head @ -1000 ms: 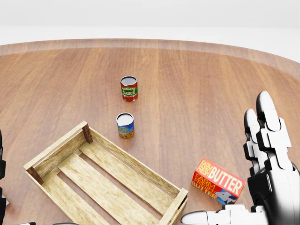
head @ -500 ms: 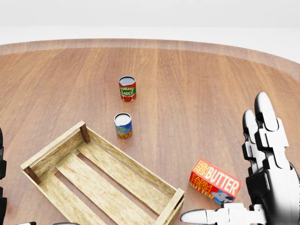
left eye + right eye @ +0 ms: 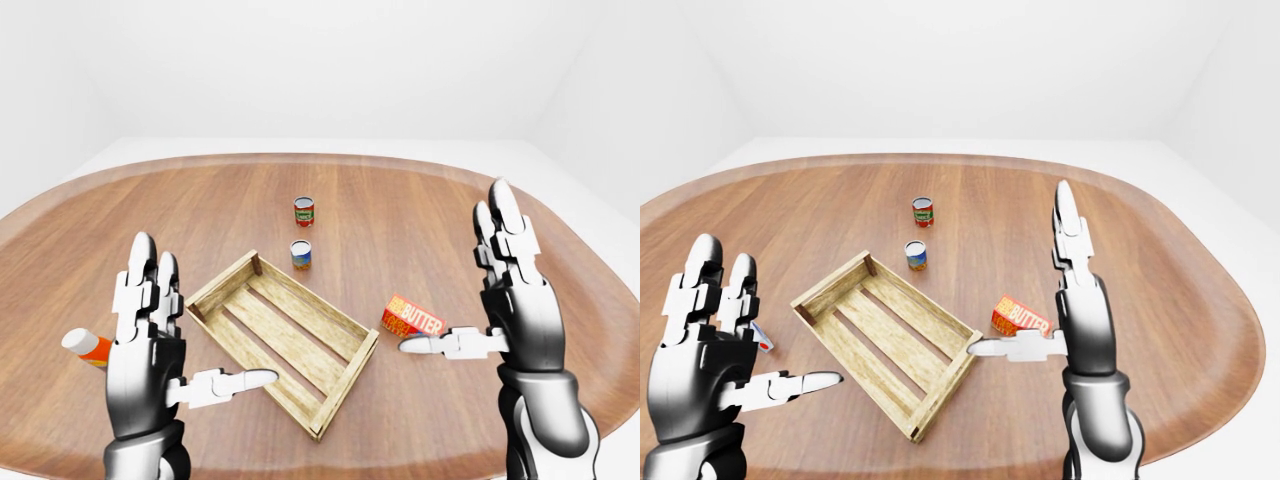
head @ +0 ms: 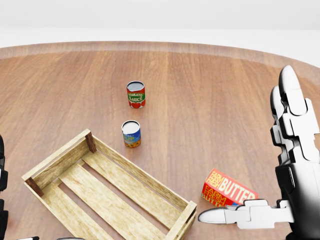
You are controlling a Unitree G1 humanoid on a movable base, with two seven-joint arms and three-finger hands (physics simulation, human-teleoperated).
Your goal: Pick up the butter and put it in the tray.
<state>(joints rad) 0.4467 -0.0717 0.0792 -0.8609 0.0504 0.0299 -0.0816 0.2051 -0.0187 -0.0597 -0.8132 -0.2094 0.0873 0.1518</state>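
Observation:
The butter [image 4: 227, 190] is a red and orange box lying flat on the wooden table, just right of the tray. The tray [image 4: 107, 192] is a slatted wooden crate, empty, at the lower left of the head view. My right hand [image 4: 272, 165] hovers open over the butter's right end, fingers pointing up and thumb stretched left below the box, not touching it. My left hand [image 3: 170, 345] is open too, raised to the left of the tray [image 3: 285, 335] in the left-eye view.
A tomato sauce can [image 4: 135, 94] and a smaller blue-labelled can [image 4: 131, 134] stand above the tray. An orange and white object [image 3: 85, 346] lies behind my left hand. The round table's edge [image 3: 610, 330] curves close on the right.
My right hand has risen and shifted right, its thumb now crossing the butter's lower edge. Earlier the whole view slid slightly, so the camera moved; the objects stayed put.

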